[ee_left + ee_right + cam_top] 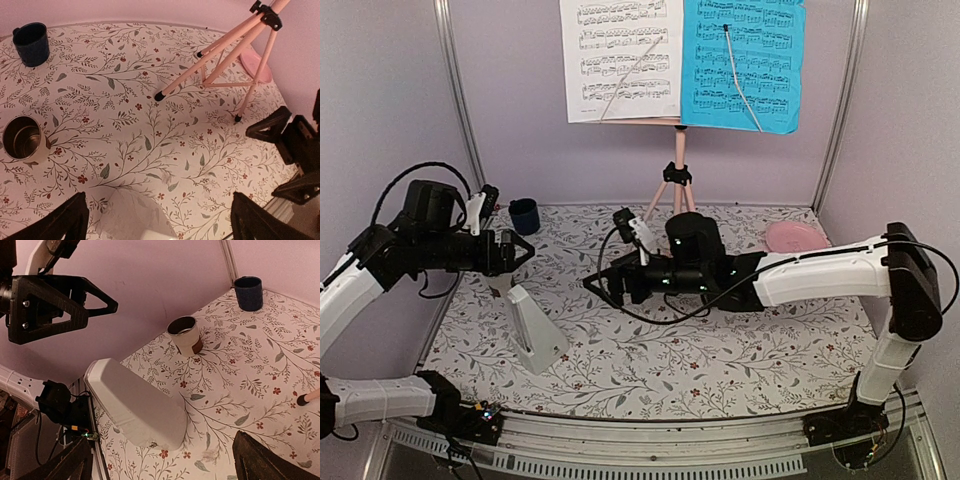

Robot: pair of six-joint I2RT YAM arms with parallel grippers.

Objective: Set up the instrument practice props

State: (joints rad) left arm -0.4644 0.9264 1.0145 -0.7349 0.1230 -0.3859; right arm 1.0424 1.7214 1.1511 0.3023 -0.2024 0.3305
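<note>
White sheet (620, 55) and blue sheet (742, 60) sit on the stand (677, 180), metronome (533, 328) upright, left claw (525, 250) and right claw (600, 287) both apart and empty, so it looks nearly done!

1. The stand (677, 180) is at the middle back of the table (720, 350).
2. On the stand rest the left sheet (620, 60) and the right sheet (745, 65), side by side.
3. The metronome (535, 330) stands front left.
4. The cup (524, 215) sits back left, with the tin (185, 335) between it and the metronome.
5. The plate (795, 237) lies back right.

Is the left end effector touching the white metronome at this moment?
Apart. The right wrist view shows the left end effector hanging above the metronome, with bare pink wall visible between them.
</note>
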